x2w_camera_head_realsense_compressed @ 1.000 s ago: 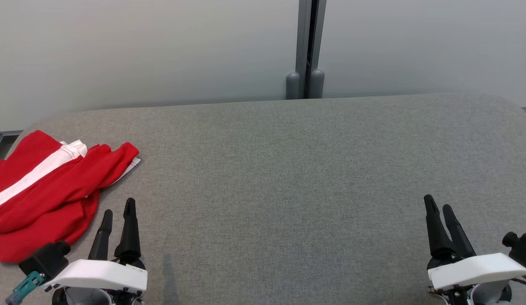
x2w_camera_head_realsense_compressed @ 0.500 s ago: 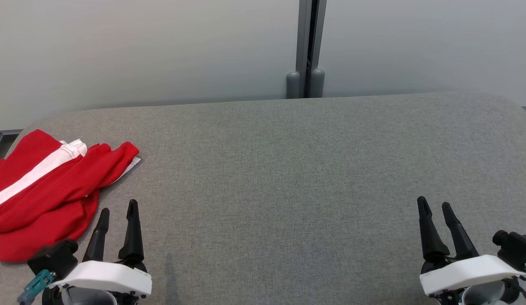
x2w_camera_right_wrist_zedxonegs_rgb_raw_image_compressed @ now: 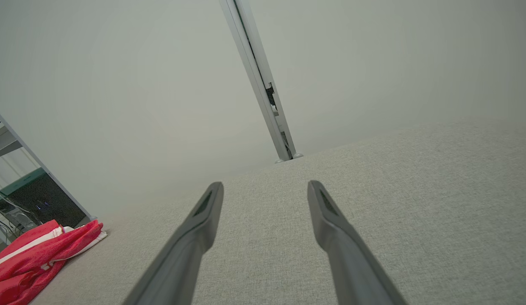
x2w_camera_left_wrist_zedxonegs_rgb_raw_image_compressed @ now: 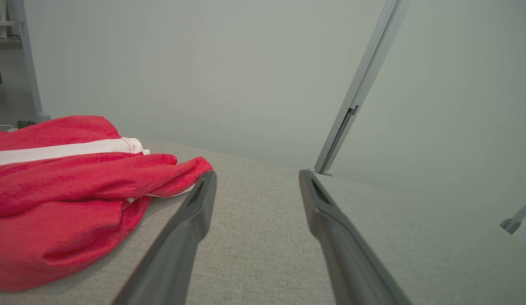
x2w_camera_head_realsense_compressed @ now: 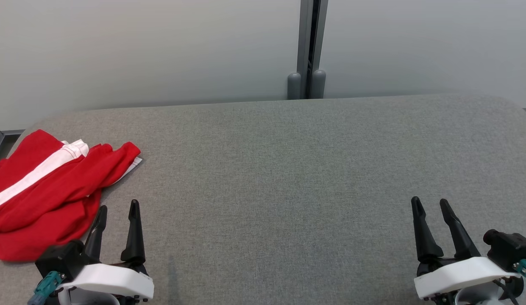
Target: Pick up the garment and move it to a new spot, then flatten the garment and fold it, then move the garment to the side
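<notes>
At the far left end of the grey table point(x2w_camera_head_realsense_compressed: 279, 178), the red garment point(x2w_camera_head_realsense_compressed: 46, 199) is lying in a loose, crumpled heap, partly running out past the left edge of the head view. It is looking like soft, fleecy cloth: light, limp and not slippery, so I am expecting it to sag and trail from whatever point is lifted. A white stripe point(x2w_camera_head_realsense_compressed: 38, 173) is running along it and giving the best clue to its lie: the long axis is slanting from the near left up toward the far right, with a bunched red end pointing toward the middle of the table. The thick fold at that end, or the rumpled hem nearest the left gripper point(x2w_camera_head_realsense_compressed: 118, 205), is looking like the sensible place to pinch, since doubled cloth is offering more to bite on than a single layer. The left gripper is hovering just beside the heap's near right edge, fingers spread wide and empty. The right gripper point(x2w_camera_head_realsense_compressed: 429, 200) is sitting well apart at the table's right side, its fingers likewise spread and holding nothing.
</notes>
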Robot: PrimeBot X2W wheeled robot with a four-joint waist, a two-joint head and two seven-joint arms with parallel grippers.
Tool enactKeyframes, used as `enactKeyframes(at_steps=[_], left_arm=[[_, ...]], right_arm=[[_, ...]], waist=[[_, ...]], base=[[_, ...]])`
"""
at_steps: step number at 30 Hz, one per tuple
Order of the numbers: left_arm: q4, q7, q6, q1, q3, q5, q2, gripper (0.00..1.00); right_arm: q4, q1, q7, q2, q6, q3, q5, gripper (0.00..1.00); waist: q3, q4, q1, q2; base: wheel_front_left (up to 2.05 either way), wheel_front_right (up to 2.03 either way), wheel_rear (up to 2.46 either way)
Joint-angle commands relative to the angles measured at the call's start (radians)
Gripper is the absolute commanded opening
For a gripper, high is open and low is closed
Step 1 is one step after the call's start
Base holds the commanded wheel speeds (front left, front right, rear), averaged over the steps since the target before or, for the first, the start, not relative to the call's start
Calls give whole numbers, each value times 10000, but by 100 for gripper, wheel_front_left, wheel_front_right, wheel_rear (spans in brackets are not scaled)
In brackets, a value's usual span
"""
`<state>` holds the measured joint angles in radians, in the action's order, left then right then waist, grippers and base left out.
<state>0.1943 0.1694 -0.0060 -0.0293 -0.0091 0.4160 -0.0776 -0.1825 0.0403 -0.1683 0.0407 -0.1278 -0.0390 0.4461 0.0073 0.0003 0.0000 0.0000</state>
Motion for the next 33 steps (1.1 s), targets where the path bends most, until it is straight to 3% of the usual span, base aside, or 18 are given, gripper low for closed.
enactKeyframes(at_steps=[1, 33], left_arm=[[-117, 103, 63, -40, -3, -289, -80, 100], [-171, 708, 231, 231, 130, -2472, -233, 100]], right_arm=[[90, -10, -130, 98, -39, 2, -275, 100], [-8, -110, -774, 126, -46, -80, -2587, 100]], waist=[[-9, 4, 0, 0], [-195, 4, 0, 0]], base=[[0, 0, 0], [0, 0, 0]])
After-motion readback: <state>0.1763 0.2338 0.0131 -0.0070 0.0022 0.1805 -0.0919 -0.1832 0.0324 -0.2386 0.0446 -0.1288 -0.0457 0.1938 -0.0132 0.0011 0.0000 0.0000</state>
